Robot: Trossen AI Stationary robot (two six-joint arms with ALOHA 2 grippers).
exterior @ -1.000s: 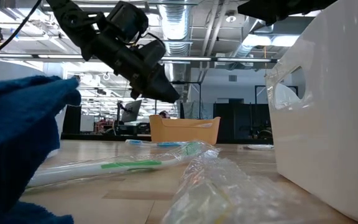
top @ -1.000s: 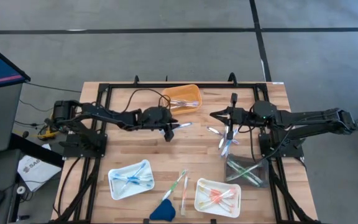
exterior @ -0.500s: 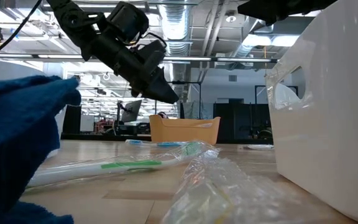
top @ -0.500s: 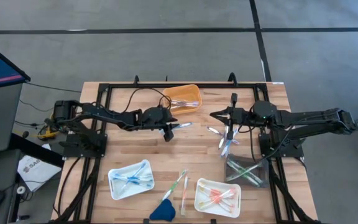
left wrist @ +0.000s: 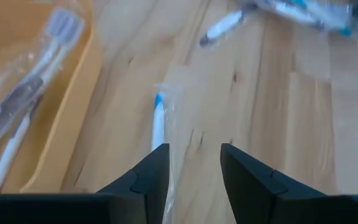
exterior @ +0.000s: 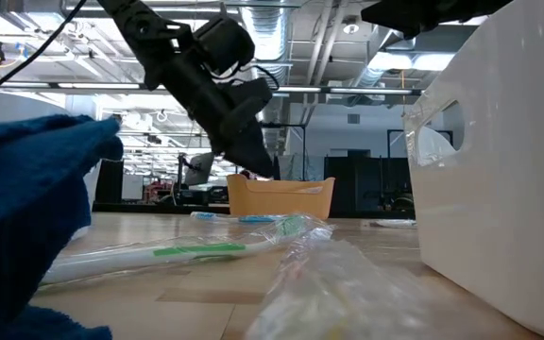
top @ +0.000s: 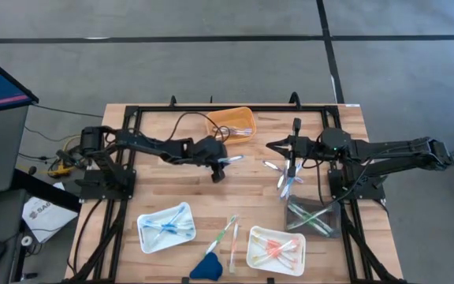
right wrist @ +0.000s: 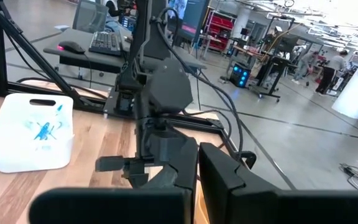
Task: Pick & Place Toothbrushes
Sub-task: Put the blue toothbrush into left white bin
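The left gripper (left wrist: 193, 167) hangs low over the wooden table (top: 164, 185), its two dark fingers (left wrist: 151, 171) parted with bare wood showing between them. A wrapped blue-and-white toothbrush (left wrist: 158, 121) lies on the boards just ahead of the jaws, its near end running in under one finger, its long axis roughly in line with the gripper's reach and its blue end pointing away from the jaws. It is not clamped. From above, this same toothbrush (top: 228, 159) lies just beyond the left gripper (top: 218, 170), slanting toward the table's middle.

To one side of the jaws stands the orange tray (left wrist: 73, 93), with white toothbrushes (left wrist: 27, 102) lying in it lengthwise along its wall. Farther ahead of the jaws, a loose white toothbrush (left wrist: 224, 26) lies slantwise, and beyond it a small cluster with teal ends (left wrist: 309, 14).

The right gripper (top: 293, 155) waits above the table's right half with its fingers (right wrist: 166, 168) together, holding nothing; a loose cluster of toothbrushes (top: 284, 180) lies on the wood beneath it, fanned in several directions.

On the near side of the table sit a white tray with blue toothbrushes (top: 166, 227), a white tray with orange ones (top: 276, 250), a clear bin with green ones (top: 312, 218), two loose toothbrushes (top: 228, 234) lying near to far, and a dark-blue cloth-like object (top: 206, 267).
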